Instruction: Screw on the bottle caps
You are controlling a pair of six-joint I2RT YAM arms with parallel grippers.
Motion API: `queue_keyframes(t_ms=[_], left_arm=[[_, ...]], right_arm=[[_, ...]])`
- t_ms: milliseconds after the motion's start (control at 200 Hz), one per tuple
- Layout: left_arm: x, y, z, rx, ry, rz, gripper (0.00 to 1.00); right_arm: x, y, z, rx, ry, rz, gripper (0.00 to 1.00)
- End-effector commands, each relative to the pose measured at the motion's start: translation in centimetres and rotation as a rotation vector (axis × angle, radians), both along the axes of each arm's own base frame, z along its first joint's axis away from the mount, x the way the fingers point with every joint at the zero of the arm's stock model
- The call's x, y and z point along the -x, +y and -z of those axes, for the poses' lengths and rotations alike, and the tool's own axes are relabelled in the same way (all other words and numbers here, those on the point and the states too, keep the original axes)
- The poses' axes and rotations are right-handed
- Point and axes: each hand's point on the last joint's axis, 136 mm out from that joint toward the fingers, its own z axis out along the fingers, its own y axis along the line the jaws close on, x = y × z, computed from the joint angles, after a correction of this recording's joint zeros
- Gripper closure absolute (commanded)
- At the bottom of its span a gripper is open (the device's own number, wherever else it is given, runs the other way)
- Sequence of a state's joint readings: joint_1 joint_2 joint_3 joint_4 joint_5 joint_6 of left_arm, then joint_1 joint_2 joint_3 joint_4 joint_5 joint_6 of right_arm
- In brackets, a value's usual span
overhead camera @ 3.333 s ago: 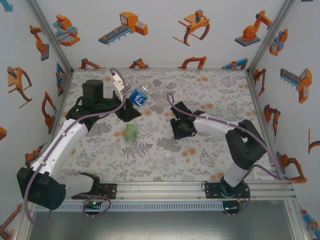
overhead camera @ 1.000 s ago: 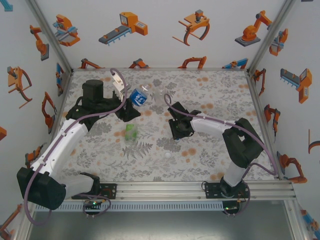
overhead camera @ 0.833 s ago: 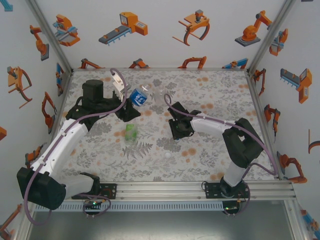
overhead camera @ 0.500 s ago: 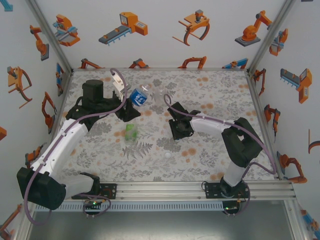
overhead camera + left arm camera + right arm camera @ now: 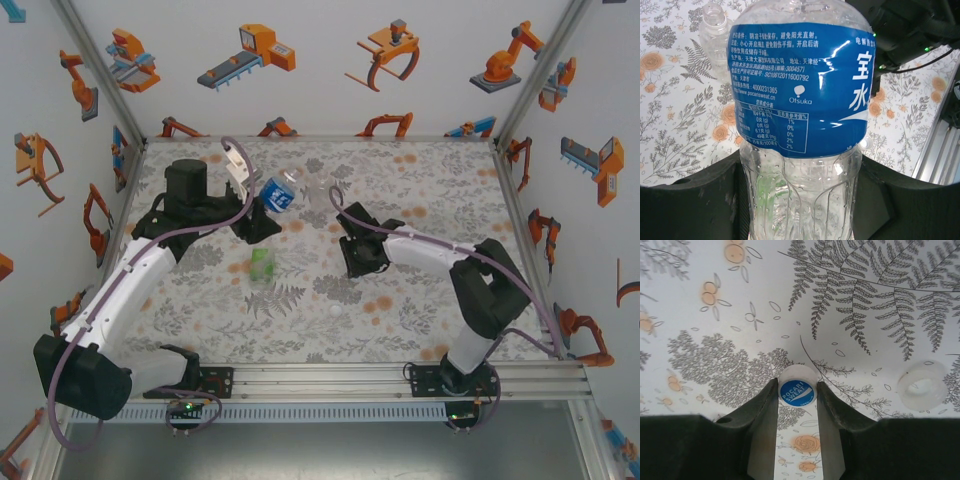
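1 cap [image 5: 796, 389] pinched on the bench [image 5: 865, 270] between right fingers [image 5: 769, 397], printed top up; left fingers [image 5: 715, 190] clamped round labelled bottle [image 5: 800, 90], raised, tilted, neck aimed far-right, cap lying nearer and rightward, apart.

Spreading grey ferns [image 5: 875, 295] and orange flowers [image 5: 735, 252] across the table [image 5: 430, 190]. Showing orange robot stickers [image 5: 248, 55] on white walls [image 5: 320, 100]. Running a metal rail [image 5: 330, 375] along the near edge.
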State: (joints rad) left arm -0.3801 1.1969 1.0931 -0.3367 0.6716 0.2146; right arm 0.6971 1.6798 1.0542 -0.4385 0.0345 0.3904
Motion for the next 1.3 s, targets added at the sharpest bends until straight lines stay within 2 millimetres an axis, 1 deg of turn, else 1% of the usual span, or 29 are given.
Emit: queue_keyframes(t_ms=[0, 125, 290, 391, 511, 631, 721, 826, 946, 1021, 1086, 1197, 1297], left_arm=[[1.1, -0.3, 0.0, -0.02, -0.055, 0.048, 0.99], [1.9, -0.7, -0.1, -0.025, -0.092, 0.096, 1.0], [3.2, -1.4, -0.1, -0.031, -0.16, 0.182, 1.0], [4.0, -1.9, -0.2, -0.025, -0.183, 0.235, 1.0], [6.0, -2.5, -0.1, -0.042, -0.278, 0.342, 1.0], [7.7, -2.7, 0.4, -0.072, -0.37, 0.433, 1.0], [8.3, -2.7, 0.8, -0.099, -0.392, 0.474, 1.0], [8.8, -2.9, 1.2, -0.12, -0.386, 0.507, 1.0], [9.2, -3.3, 1.6, -0.144, -0.393, 0.538, 1.0], [9.3, -3.5, 1.9, -0.16, -0.404, 0.546, 1.0], [9.6, -3.6, 1.9, -0.171, -0.418, 0.555, 1.0], [10.2, -3.4, 2.4, -0.197, -0.459, 0.589, 1.0], [10.7, -3.3, 2.8, -0.202, -0.492, 0.617, 1.0]], right_arm=[[0.0, 0.9, -3.6, -0.071, -0.056, -0.064, 0.84], [0.2, 1.3, -7.5, -0.149, -0.127, -0.123, 0.85], [0.7, 1.3, -14.1, -0.242, -0.277, -0.229, 0.85], [1.8, 1.3, -17.9, -0.288, -0.383, -0.323, 0.87], [3.4, 1.2, -22.1, -0.342, -0.499, -0.423, 0.89], [4.8, 0.8, -25.4, -0.386, -0.597, -0.469, 0.9], [6.6, 1.2, -27.6, -0.458, -0.668, -0.555, 0.91], [8.8, 1.6, -29.5, -0.539, -0.743, -0.663, 0.93], [10.9, 2.3, -30.7, -0.596, -0.803, -0.805, 0.96], [12.2, 2.7, -31.1, -0.623, -0.825, -0.898, 1.0], [13.1, 2.7, -31.6, -0.636, -0.843, -0.951, 1.0], [14.4, 2.6, -31.6, -0.637, -0.877, -1.039, 1.0], [15.1, 2.7, -31.7, -0.653, -0.912, -1.083, 1.0]])
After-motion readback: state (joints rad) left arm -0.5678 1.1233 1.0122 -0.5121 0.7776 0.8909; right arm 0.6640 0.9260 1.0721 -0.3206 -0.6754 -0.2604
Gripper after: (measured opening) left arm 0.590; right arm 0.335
